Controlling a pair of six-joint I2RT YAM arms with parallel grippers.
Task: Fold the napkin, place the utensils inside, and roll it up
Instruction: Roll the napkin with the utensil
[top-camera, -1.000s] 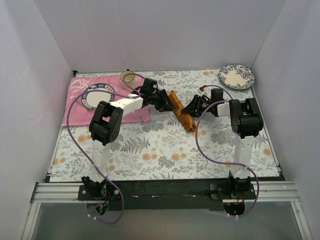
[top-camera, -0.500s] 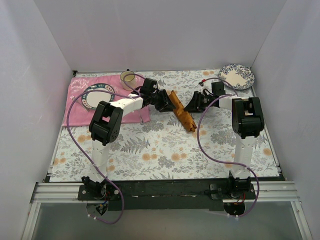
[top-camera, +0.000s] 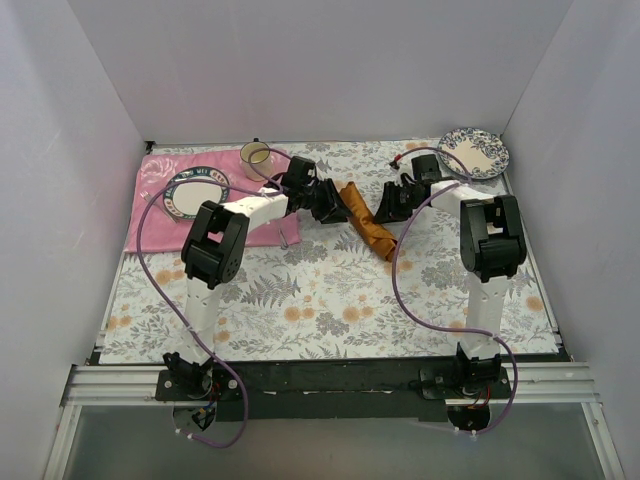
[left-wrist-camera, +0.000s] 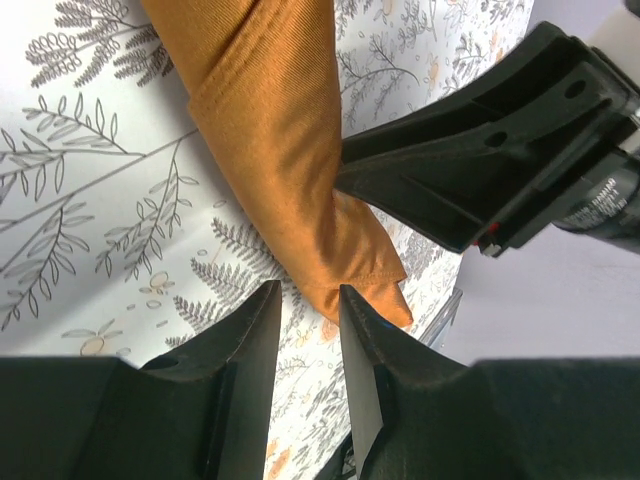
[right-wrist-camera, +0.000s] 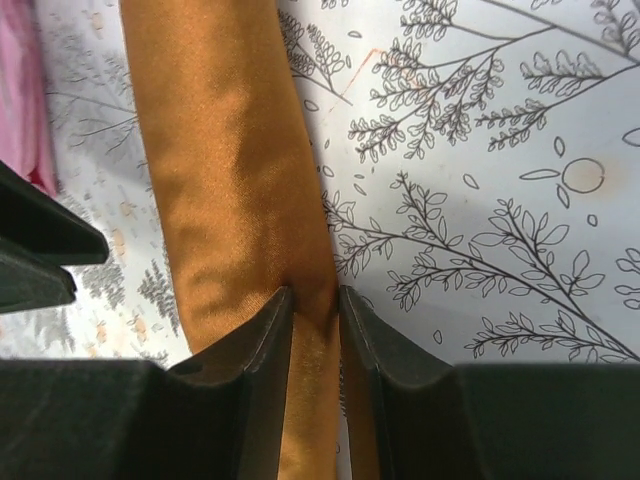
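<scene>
Top external view: the napkin (top-camera: 366, 222) is seen rolled into a long, narrow tube and laid diagonally at the middle of the tabletop (top-camera: 300, 295), which is covered with a fern-and-flower print. Its rust-orange cloth is finely ribbed and slightly glossy. In the right wrist view the roll is pinched between the black fingers of the right pincer (right-wrist-camera: 310, 292), which is nearly closed, and a crease is pressed into the cloth there. In the left wrist view the left pincer (left-wrist-camera: 308, 290) is held narrowly parted at the roll's pointed, hemmed end; whether cloth is gripped cannot be told.
</scene>
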